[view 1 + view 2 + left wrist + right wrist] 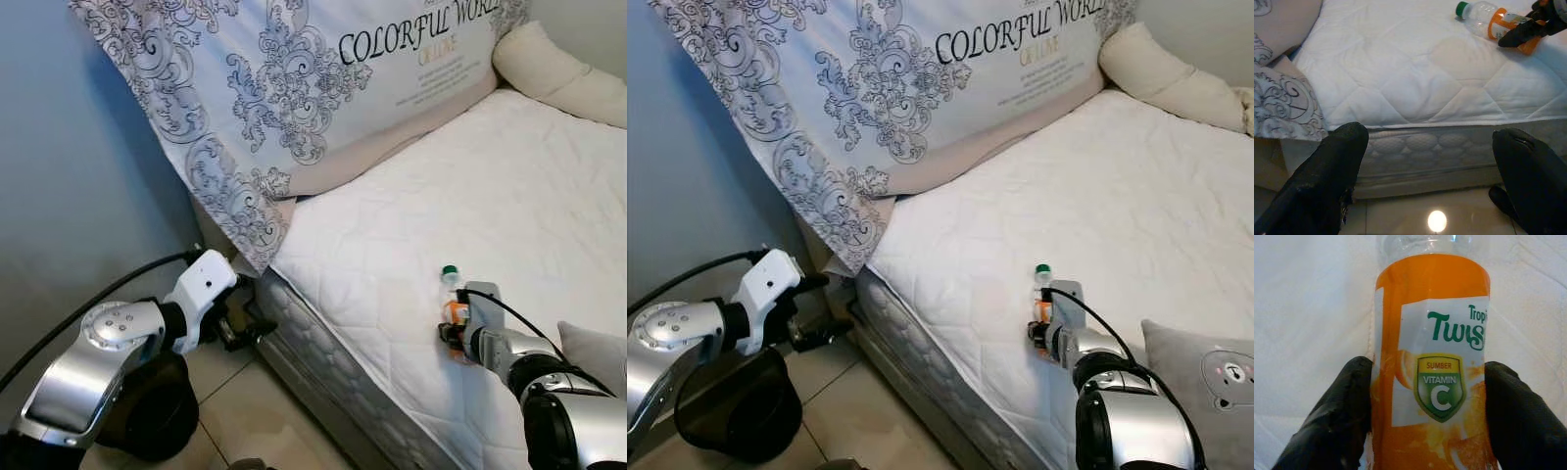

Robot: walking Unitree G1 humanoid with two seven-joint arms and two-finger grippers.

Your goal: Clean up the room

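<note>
Lower right of the head view: right gripper (453, 328) on the white mattress (411, 235), fingers (1337, 416) closed against both sides of an orange-labelled plastic bottle (452, 299) with a green cap, lying near the bed's edge; lower left: left gripper (240, 328) beside the bed frame above the tiled floor (255, 411), fingers (1322, 181) spread wide, holding nothing; likely risk: thin, slick bottle slipping or crumpling under the grip on lifting, then rolling off the edge.
</note>
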